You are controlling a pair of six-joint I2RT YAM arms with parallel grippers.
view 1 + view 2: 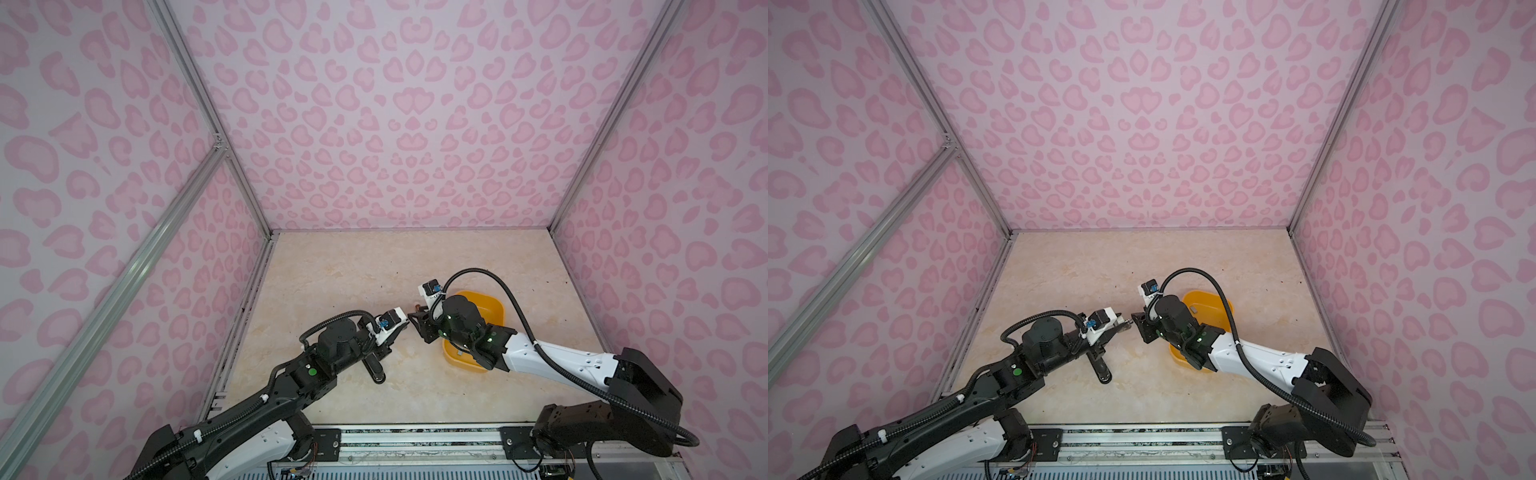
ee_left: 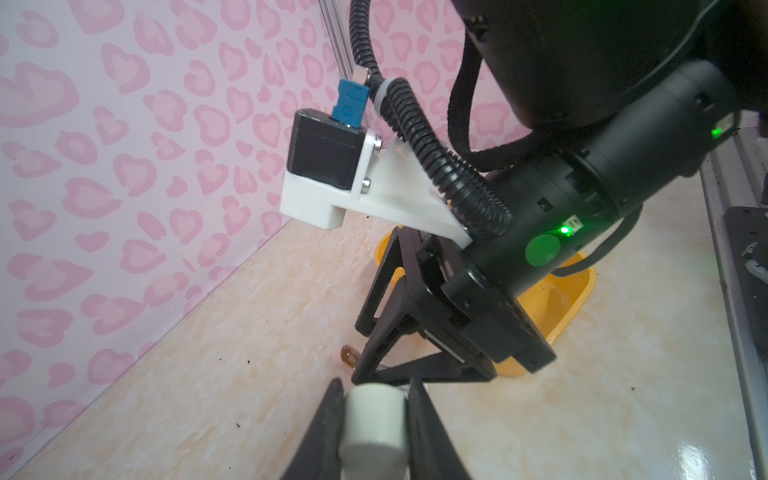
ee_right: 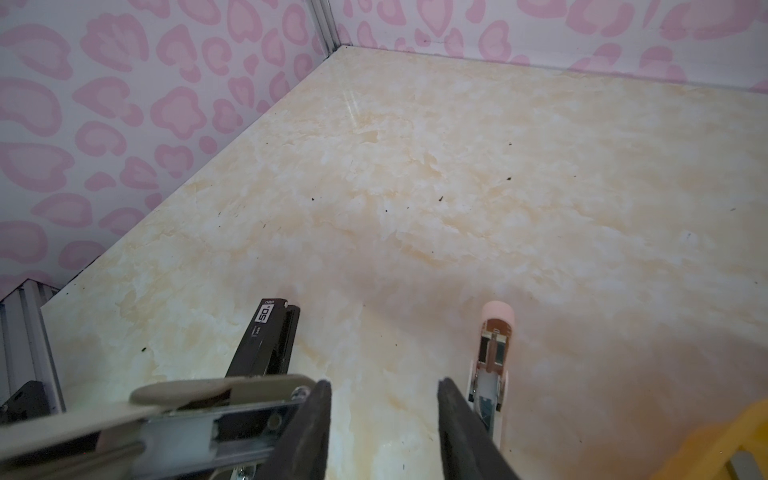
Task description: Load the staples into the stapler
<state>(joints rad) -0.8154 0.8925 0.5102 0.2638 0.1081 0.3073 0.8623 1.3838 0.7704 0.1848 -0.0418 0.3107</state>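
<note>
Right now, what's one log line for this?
left gripper: shut on grey stapler | right gripper: open, empty | staples: in yellow bowl

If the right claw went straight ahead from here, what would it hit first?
Probably the grey stapler held in the left gripper: its open end sits just at one finger of the right gripper. Beyond that, only bare table shows.

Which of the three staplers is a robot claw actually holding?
The pale grey stapler, clamped in the left gripper. The black stapler and the pink stapler lie loose on the table, ungripped.
</note>
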